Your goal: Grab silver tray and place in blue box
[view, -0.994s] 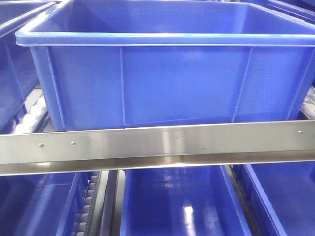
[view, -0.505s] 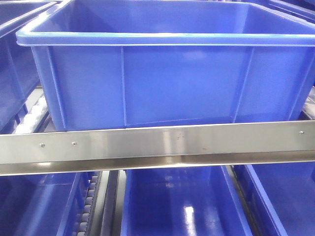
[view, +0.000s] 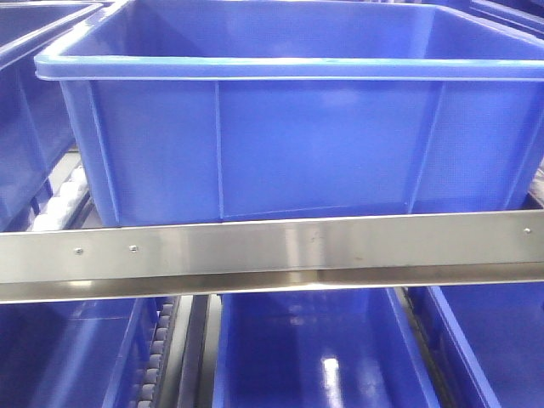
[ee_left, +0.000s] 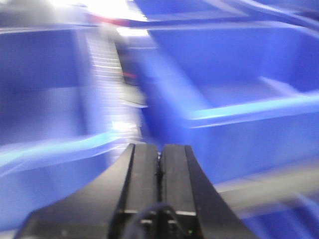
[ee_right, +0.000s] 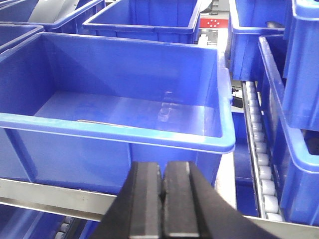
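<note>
The blue box (view: 314,144) fills the front view, standing on the shelf behind a steel rail; neither gripper shows there. In the right wrist view the blue box (ee_right: 124,144) is straight ahead, its near rim just above my right gripper (ee_right: 162,165), which is shut on nothing. A thin shiny metal strip (ee_right: 99,122) lies on the box floor behind the near wall. I cannot tell whether it is the silver tray. The left wrist view is badly blurred. My left gripper (ee_left: 160,147) is shut and empty there, facing blue crates.
A steel rail (view: 272,251) runs across in front of the box, with more blue crates (view: 306,357) on the level below. Roller tracks (ee_right: 261,164) and neighbouring blue crates (ee_right: 149,17) flank the box on both sides and behind.
In the front view the box and the rail have drifted slightly to the right and down. Nothing was taken hold of or let go.
</note>
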Controlling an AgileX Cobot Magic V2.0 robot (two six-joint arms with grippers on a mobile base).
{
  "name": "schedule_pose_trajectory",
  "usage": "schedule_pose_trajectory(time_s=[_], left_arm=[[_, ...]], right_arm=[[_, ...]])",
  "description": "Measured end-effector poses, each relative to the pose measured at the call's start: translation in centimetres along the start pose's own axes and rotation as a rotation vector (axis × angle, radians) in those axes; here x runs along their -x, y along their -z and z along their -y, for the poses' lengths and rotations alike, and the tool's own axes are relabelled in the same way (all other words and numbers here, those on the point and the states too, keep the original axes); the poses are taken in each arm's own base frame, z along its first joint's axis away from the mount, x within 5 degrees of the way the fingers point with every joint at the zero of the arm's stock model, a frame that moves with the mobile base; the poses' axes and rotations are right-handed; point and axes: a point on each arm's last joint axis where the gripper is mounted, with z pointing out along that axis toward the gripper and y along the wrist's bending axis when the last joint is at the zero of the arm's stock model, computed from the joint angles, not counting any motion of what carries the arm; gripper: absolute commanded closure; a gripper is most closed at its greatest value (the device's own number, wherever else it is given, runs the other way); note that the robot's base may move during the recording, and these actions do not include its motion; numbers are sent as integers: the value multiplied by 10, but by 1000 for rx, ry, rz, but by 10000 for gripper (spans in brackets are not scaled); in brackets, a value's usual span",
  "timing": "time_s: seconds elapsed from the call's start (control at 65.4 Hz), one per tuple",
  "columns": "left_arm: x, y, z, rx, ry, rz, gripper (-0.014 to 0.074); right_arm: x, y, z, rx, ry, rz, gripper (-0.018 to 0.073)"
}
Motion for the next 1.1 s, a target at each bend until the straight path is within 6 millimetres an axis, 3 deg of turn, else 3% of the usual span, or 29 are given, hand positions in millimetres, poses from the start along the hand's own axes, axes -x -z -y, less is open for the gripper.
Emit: schedule_pose_trajectory(time_s=[0.199, 0.275, 1.101], left_arm=[[-60, 4, -8, 172, 59, -4, 699], [-73, 2, -9, 190, 70, -19, 699], [-74, 2, -10, 196, 76, -3, 699]], right_arm=[[0, 0, 0, 0, 2, 0, 510], [0, 0, 0, 1, 2, 2, 510], [0, 0, 0, 1, 1, 4, 510]])
